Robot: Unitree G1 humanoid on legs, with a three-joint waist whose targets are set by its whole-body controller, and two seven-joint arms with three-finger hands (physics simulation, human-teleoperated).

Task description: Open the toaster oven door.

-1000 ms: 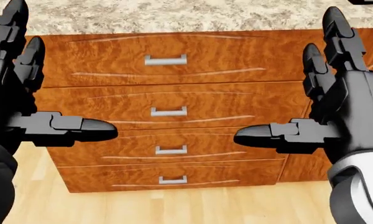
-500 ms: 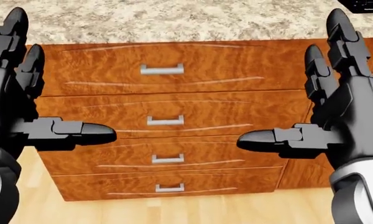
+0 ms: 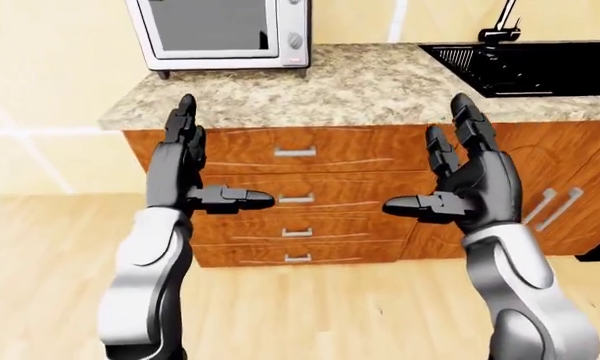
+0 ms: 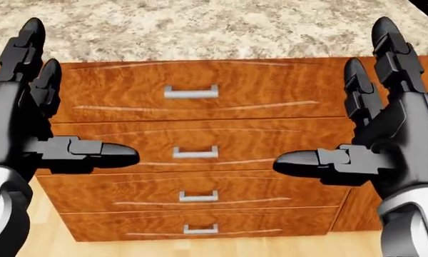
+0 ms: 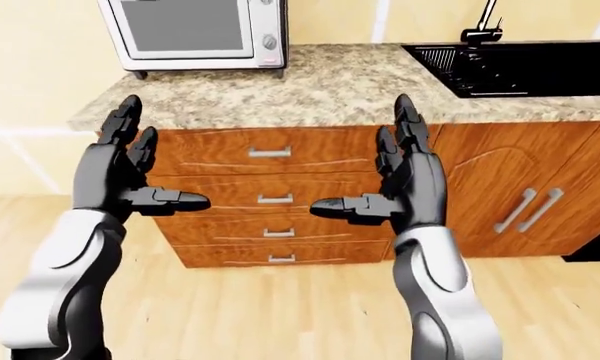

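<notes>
The silver toaster oven (image 3: 223,31) stands on the speckled stone counter (image 3: 360,82) at the top left of the left-eye view, its glass door shut; it also shows in the right-eye view (image 5: 195,30). My left hand (image 3: 195,169) is open, fingers up and thumb pointing right, held before the drawers well below the oven. My right hand (image 3: 460,184) is open the same way, thumb pointing left. Both hands are empty. The head view shows the hands, the drawers, the counter and the floor.
A stack of several wooden drawers with metal handles (image 4: 191,92) sits under the counter. A black sink (image 3: 525,67) with a tap is set into the counter at the right. Cabinet doors with bar handles (image 3: 552,206) stand at the right. Wooden floor lies below.
In the head view the counter and drawers have shifted downward, so the camera has tilted up or come closer. Both hands stay open in the same pose.
</notes>
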